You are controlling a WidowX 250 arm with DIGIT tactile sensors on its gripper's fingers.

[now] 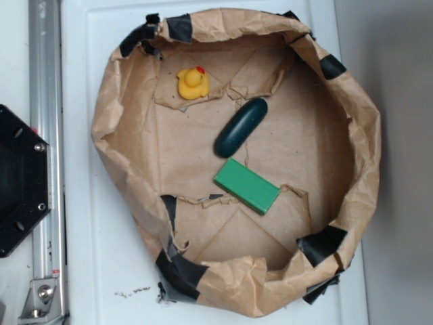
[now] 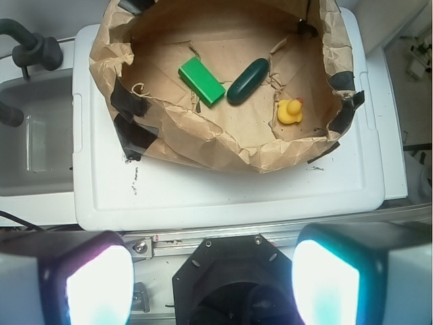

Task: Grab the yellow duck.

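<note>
The yellow duck (image 1: pixel 192 83) sits inside the brown paper basin (image 1: pixel 369 135) at roughly 11 o'clock in the exterior view. A dark green capsule (image 1: pixel 241 126) lies at centre, well apart from the duck; a green block (image 1: pixel 247 185) lies near it at 6 o'clock. The gripper (image 2: pixel 213 277) is spread wide, well outside the basin.

I see a bright yellow duck (image 1: pixel 193 84) with red-orange beak, a dark green oval (image 1: pixel 241 126), a green block (image 1: pixel 247 185), a brown paper basin (image 1: pixel 115 108) with black tape.
</note>
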